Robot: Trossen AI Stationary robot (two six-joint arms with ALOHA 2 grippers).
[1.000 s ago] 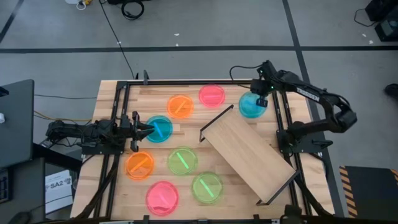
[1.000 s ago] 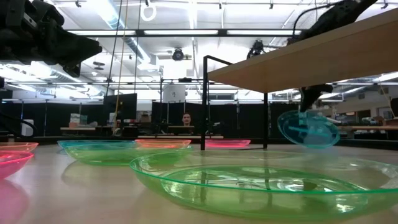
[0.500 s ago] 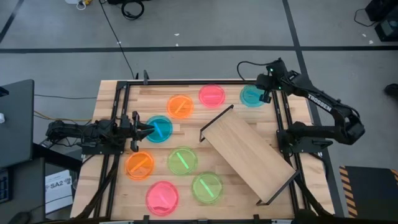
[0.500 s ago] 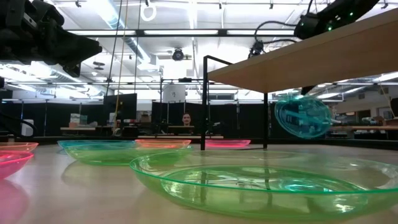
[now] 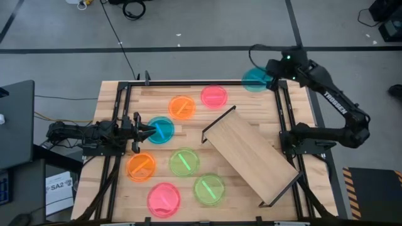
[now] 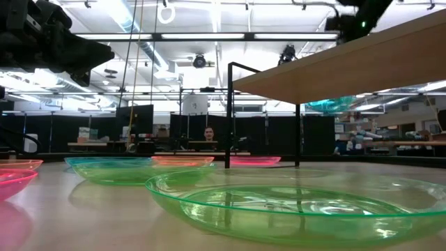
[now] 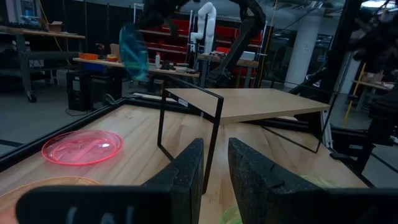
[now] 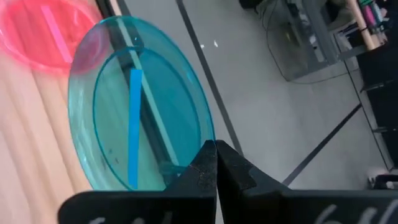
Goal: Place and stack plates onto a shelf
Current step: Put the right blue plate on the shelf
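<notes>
Holding a blue plate (image 5: 254, 80) clenched by its rim, my right pincer (image 8: 215, 163) hangs above the surface's (image 5: 157, 91) far edge, beyond the shelf (image 5: 250, 154); my left pincer (image 7: 214, 168), slightly parted, waits well above the table.

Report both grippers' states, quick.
Left gripper: open, holding nothing, well above the edge of a blue plate.
Right gripper: shut on the raised blue plate.

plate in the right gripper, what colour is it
Translucent blue plate, with a blue centre bar; clearest in the right wrist view.
</notes>
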